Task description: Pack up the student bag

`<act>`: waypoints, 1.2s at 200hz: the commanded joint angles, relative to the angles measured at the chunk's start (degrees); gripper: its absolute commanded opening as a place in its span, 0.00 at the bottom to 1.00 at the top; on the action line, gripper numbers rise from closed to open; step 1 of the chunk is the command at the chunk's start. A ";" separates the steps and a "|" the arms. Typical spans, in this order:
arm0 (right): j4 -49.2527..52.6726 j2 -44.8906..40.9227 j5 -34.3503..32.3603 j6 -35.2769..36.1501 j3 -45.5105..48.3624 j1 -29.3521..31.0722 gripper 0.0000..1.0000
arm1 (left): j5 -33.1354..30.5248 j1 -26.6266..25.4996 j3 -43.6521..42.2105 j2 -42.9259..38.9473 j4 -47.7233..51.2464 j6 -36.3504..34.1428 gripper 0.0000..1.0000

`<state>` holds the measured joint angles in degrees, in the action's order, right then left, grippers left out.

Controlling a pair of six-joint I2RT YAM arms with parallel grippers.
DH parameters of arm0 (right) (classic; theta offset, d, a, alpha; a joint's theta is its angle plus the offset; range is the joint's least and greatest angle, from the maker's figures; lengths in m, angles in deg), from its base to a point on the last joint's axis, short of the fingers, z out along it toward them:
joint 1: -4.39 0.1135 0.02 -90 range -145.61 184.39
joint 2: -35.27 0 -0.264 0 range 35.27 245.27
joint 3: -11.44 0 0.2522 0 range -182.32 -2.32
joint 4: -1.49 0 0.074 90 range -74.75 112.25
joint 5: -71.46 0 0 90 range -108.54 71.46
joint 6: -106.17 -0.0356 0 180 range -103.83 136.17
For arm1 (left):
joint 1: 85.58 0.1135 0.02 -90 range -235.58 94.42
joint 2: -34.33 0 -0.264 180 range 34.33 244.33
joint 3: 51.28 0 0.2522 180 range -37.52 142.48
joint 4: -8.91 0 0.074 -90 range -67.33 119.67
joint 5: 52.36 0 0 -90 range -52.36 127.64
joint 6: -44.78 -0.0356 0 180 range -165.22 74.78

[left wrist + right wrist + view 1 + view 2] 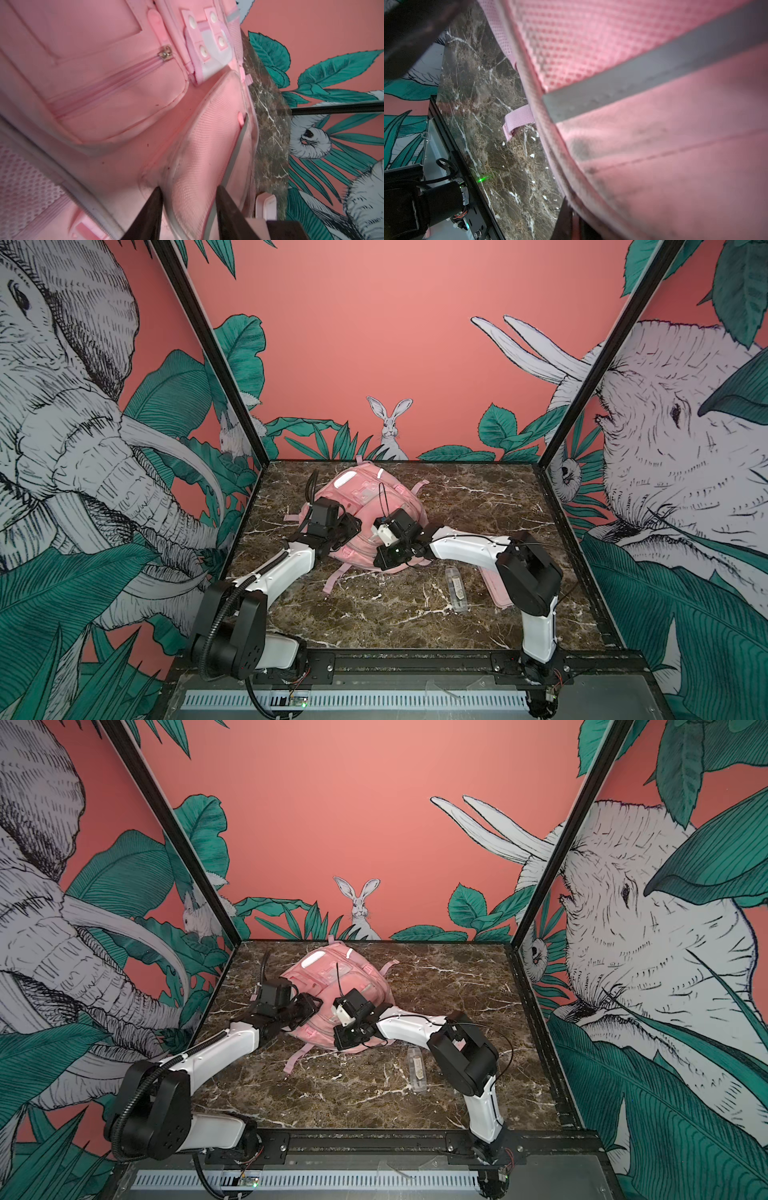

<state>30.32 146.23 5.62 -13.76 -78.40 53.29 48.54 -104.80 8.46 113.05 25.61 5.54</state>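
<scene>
Pink student bag (362, 506): 1; tube (456, 589): 1

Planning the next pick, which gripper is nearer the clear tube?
Right. The right gripper grips the student bag at its edge facing the clear tube; the left gripper sits farther, at the bag's left side.

student bag (365, 497): soft matt pink cloth, mesh panels; table (374, 614): glossy marble.

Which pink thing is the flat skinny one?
The pencil case, lying flat on the table, partly hidden by the right arm. The other pink thing, the student bag, is big and puffy.
</scene>
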 commanded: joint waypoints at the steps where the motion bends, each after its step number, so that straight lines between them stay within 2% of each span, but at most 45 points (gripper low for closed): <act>1: -1.51 -5.04 -0.88 1.24 3.49 -2.48 0.00 | 0.96 -0.13 3.53 0.21 5.68 -7.27 0.47; 27: -1.01 -6.79 -1.07 2.58 6.68 -4.52 0.00 | 2.26 -0.02 6.68 2.56 8.42 -11.38 0.48; 78: 2.94 -7.68 -1.99 6.50 7.47 -6.20 0.00 | 11.77 -1.40 18.95 14.93 14.52 -19.73 0.44; 121: 3.43 -7.68 -1.87 7.16 7.00 -6.63 0.00 | 10.57 -1.80 22.56 19.67 15.63 -21.92 0.39; 148: 3.30 -7.51 -1.47 7.23 7.01 -6.62 0.00 | 11.87 -1.87 22.43 21.08 14.14 -20.94 0.26; 179: 3.51 -7.16 -1.15 7.26 6.72 -6.60 0.00 | 12.68 -1.91 21.97 21.85 12.55 -19.82 0.19; 204: 2.65 -6.51 0.07 6.35 6.09 -6.35 0.00 | 15.13 -1.89 20.38 21.93 8.07 -16.43 0.00; 240: 1.69 -4.21 0.16 5.17 3.18 -4.63 0.00 | 14.99 -2.04 16.96 19.88 0.78 -9.15 0.00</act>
<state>33.93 140.66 4.18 -7.84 -72.01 46.91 61.30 -106.27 27.87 134.92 34.33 -9.76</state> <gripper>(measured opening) 0.050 0.062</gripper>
